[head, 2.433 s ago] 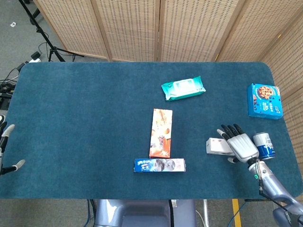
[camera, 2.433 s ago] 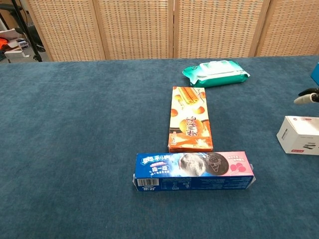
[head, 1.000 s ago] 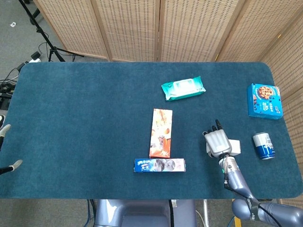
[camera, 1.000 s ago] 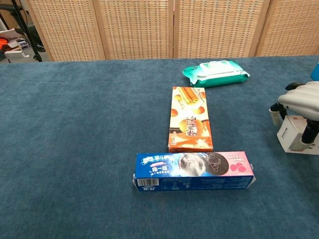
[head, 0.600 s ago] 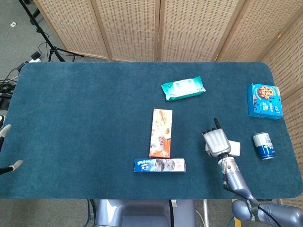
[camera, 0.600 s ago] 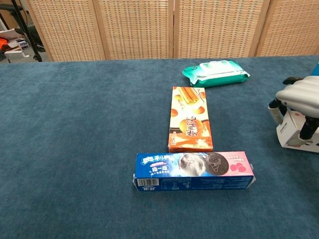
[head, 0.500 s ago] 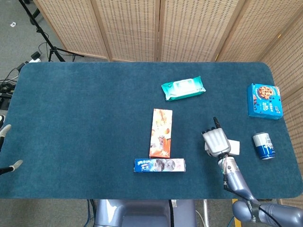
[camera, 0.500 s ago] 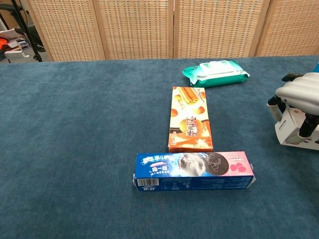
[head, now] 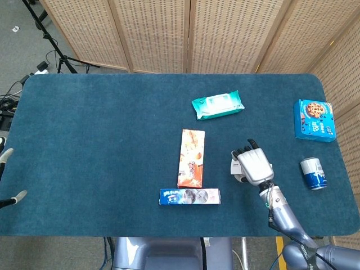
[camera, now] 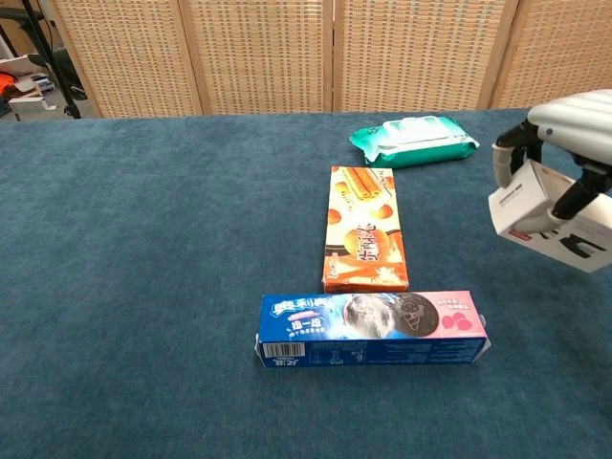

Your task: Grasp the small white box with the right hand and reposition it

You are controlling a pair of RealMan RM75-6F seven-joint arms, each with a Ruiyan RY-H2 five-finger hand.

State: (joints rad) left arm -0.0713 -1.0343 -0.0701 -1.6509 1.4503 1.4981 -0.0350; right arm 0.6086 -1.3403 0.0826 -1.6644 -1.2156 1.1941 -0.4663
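**Inspector:** Start with the setting, head view.

**Assistant:** Woven cane screens stand behind a table (head: 112, 140) covered in dark blue carpet-like cloth. Near the far edge lies a teal wet-wipes pack (head: 217, 104). At the right edge sit a blue cookie box (head: 314, 120) and, nearer the front, a blue can (head: 313, 174). Mid-table, an orange snack box (head: 191, 158) lies lengthwise with a blue Oreo box (head: 189, 196) crosswise at its near end.

**Inspector:** The hands?

**Assistant:** The right hand (head: 254, 166) is over the table between the orange snack box and the can, fingers wrapped over the small white box (head: 235, 167); only a sliver of the box shows at its left. At the frame's left margin two pale fingertips show, apparently the left hand (head: 8, 175); I cannot tell how it stands.

**Inspector:** Chest view.

**Assistant:** The right hand (camera: 574, 120) clamps the small white box (camera: 535, 215) from above, dark fingers down its opposite sides. The box hangs tilted and clear of the cloth, near the right edge. The left hand does not appear.

**Inspector:** Handling assessment?

**Assistant:** Judged light, stiff cardboard with smooth faces, so it may slip or swivel in a loose pinch. The sound hold is across two opposite flat sides near the middle. The tilt suggests levelling before setting down.
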